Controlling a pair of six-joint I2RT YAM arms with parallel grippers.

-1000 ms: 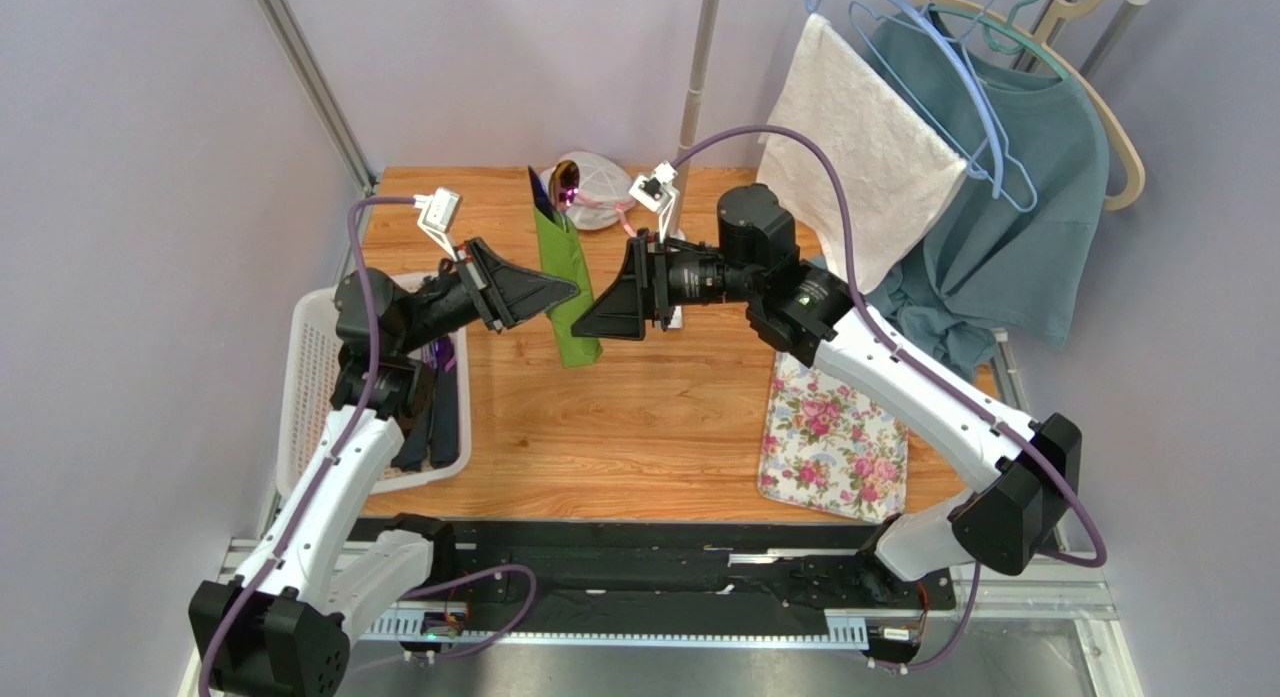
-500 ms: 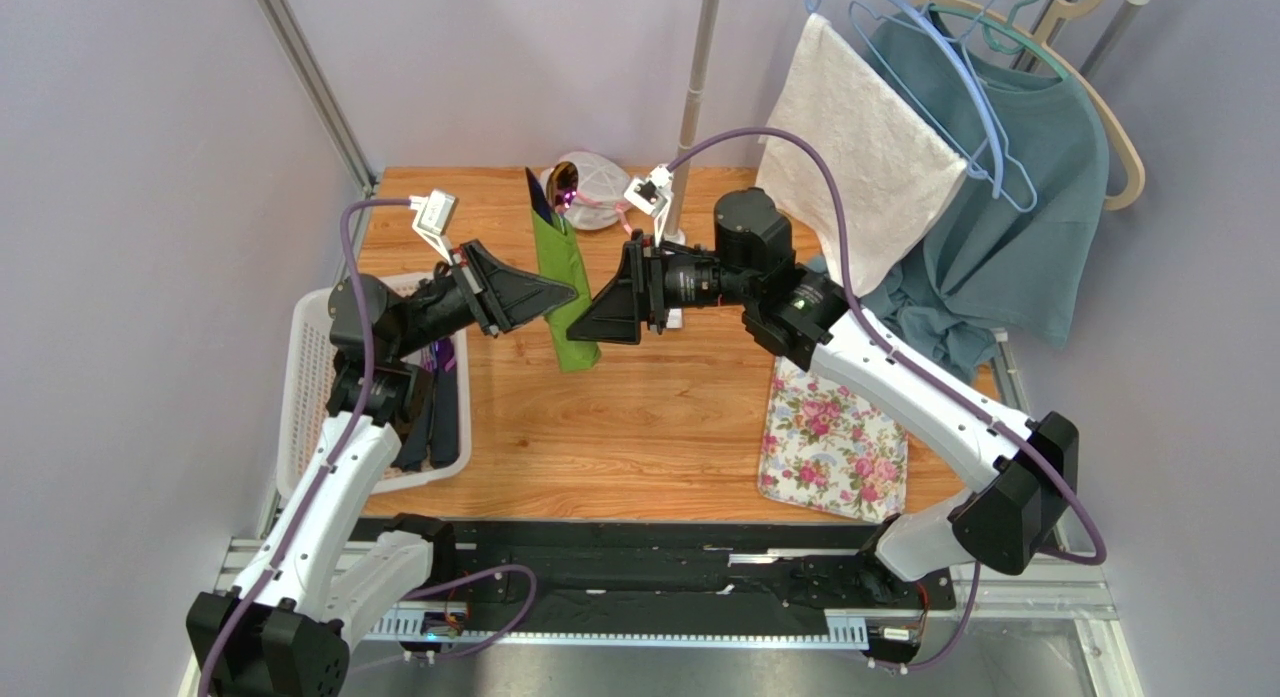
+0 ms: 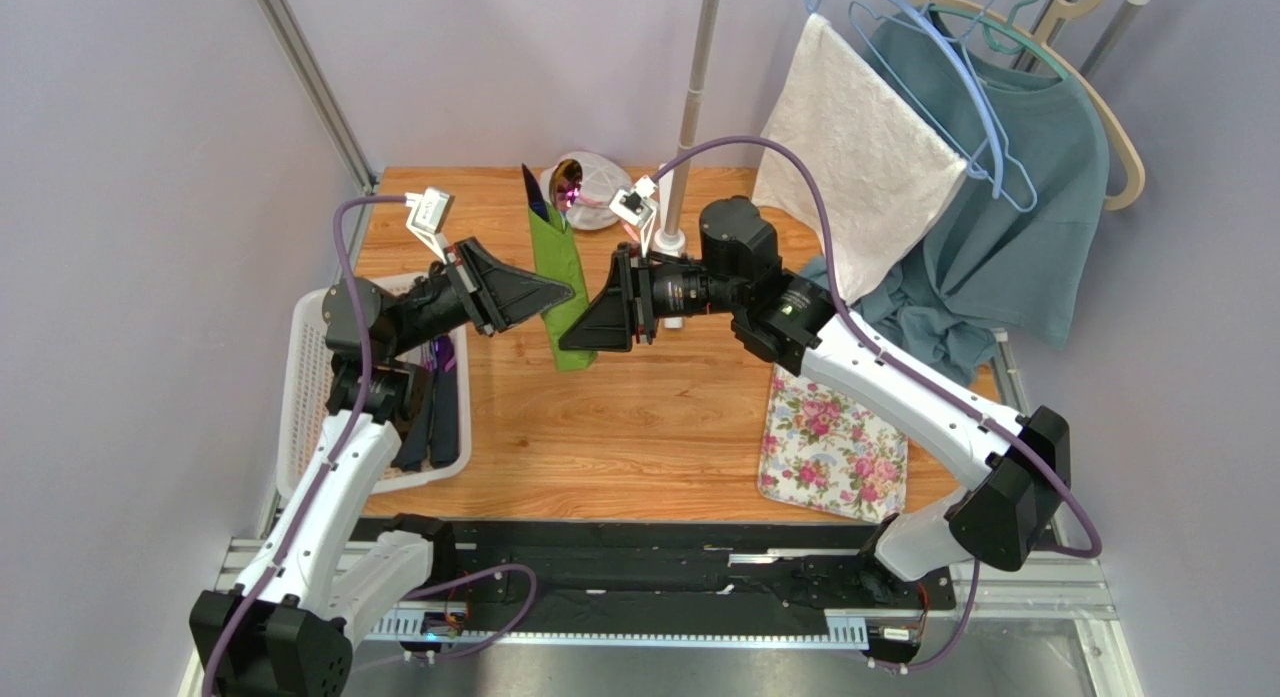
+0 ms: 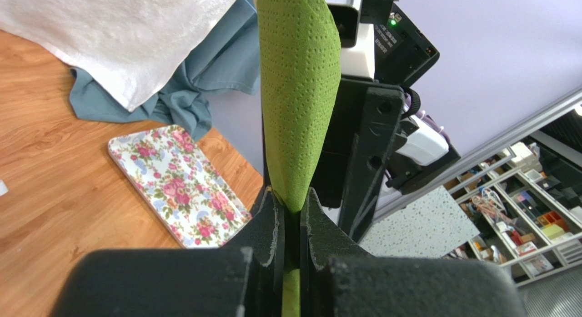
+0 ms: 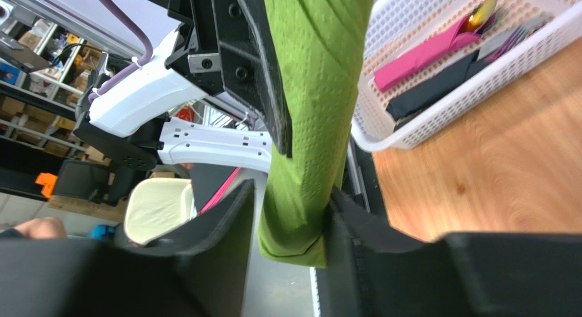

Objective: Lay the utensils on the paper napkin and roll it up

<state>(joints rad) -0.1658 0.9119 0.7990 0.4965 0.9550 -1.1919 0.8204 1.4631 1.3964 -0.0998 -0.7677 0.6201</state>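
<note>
The green paper napkin is rolled into a long tube and held upright above the table. Dark utensil tips stick out of its far end. My left gripper is shut on the roll's middle, and the roll rises between its fingers in the left wrist view. My right gripper is at the roll's near end. In the right wrist view its jaws are open around the napkin, which leans on one finger with a gap to the other.
A white basket with pink and dark utensils sits at the left edge, also seen in the right wrist view. The floral mat lies front right. A white cloth, a teal garment and hangers hang at the back right. A clear bag lies at the back.
The right arm has shifted left, bringing its gripper closer round the roll's near end. The roll and the left gripper have edged slightly left.
</note>
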